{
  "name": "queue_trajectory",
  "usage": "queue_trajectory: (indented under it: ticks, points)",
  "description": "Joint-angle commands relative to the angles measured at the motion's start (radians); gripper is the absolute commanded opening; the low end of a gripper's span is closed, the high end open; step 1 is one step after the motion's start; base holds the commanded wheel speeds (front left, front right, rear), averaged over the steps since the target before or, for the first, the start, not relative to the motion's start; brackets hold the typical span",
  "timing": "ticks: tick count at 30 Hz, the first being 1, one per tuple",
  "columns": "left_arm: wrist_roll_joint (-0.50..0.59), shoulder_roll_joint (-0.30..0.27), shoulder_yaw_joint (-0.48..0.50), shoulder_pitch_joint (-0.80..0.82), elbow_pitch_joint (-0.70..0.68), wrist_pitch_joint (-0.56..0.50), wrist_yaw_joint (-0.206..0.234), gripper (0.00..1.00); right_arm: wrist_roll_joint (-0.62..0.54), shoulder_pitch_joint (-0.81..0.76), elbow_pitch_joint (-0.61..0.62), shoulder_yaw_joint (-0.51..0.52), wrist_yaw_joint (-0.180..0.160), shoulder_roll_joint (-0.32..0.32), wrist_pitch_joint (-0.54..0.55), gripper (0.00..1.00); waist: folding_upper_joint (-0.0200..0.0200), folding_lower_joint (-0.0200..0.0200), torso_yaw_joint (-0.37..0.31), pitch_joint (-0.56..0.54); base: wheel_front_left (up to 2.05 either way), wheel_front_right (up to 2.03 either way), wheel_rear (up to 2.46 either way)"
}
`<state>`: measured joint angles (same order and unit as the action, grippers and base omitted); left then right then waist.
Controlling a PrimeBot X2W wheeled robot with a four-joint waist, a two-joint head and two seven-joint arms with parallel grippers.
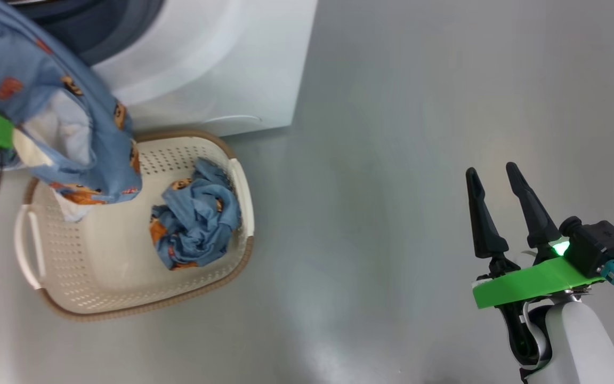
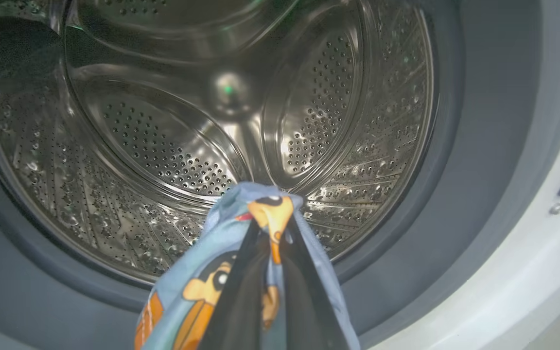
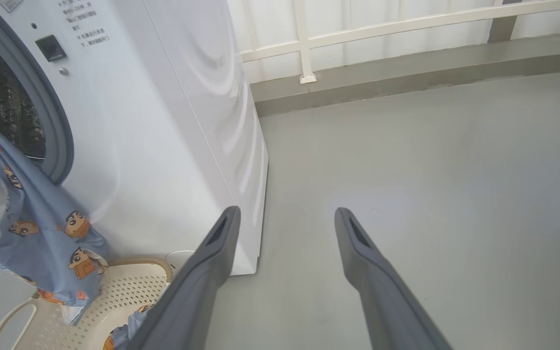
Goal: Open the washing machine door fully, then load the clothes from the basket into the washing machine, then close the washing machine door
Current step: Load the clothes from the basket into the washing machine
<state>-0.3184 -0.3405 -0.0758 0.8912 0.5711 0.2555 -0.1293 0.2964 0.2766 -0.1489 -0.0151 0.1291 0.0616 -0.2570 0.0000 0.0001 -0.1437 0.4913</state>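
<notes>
Gripping one cartoon-boy-print garment (image 1: 72, 96), the left gripper (image 2: 274, 226) has both dark fingers pinched together on a fold of blue cloth. It sits right at the mouth of the washing machine (image 1: 221, 64), with the perforated steel drum (image 2: 163, 146) just beyond the fingertips and the grey gasket (image 2: 479, 146) ringing it. The garment hangs down past the opening, cream lining showing, with its lower end over the left part of the basket (image 1: 99, 288); can't tell if it touches. The second bundle (image 1: 195, 218) lies crumpled inside the basket, against its right wall. The basket stands on the floor (image 1: 419, 106), close against the foot of the machine's front. The right gripper (image 1: 492, 170) has its jaws spread wide apart and hovers over bare floor, well to the right of the basket and machine. The floor is smooth, matte grey, with soft pale glare patches and no seams visible. In the right wrist view the machine's white side panel is glossy with faint curved embossing, and a small dark latch slot (image 3: 50, 47) sits on the front beside the opening. At the far side, a low grey kerb (image 3: 406, 73) runs along the floor's edge. A white railing (image 3: 304, 43) with posts stands on it, against a pale backdrop.
</notes>
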Motion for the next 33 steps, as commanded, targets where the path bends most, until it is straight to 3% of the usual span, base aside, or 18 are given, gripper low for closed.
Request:
queue_trajectory:
  ticks: [1,12,19,26,30,33]
  points:
    - [-0.001,-0.071,0.01,0.07,0.04,0.006,-0.001,0.0,-0.005,0.014,0.026,-0.03,0.002,-0.007,-0.005,1.0,0.0,-0.0001,-0.043,0.04,0.0,0.0,0.0]
    - [-0.048,-0.112,-0.089,0.289,0.374,0.003,-0.001,0.0,0.024,0.034,0.03,-0.065,0.002,-0.011,-0.005,1.0,0.0,-0.0001,-0.101,0.09,0.0,0.0,0.0]
    - [-0.075,-0.165,-0.149,0.393,0.489,0.005,-0.001,0.0,0.05,0.038,0.035,-0.099,0.002,-0.011,-0.005,1.0,0.0,-0.0001,-0.143,0.116,0.0,0.0,0.0]
    - [-0.017,-0.218,-0.063,0.464,0.256,0.006,0.039,0.0,0.064,0.045,0.044,-0.104,0.002,-0.011,-0.005,1.0,0.0,-0.0001,-0.16,0.15,0.0,0.0,0.0]
    - [0.038,-0.214,0.007,0.435,0.106,0.006,0.055,0.0,0.072,0.051,0.047,-0.109,0.002,-0.011,-0.005,1.0,0.0,-0.0001,-0.164,0.16,0.0,0.0,0.0]
    - [0.068,-0.199,0.052,0.396,0.071,0.006,0.052,0.0,0.08,0.056,0.047,-0.116,0.002,-0.011,-0.005,1.0,0.0,-0.0001,-0.165,0.163,0.0,0.0,0.0]
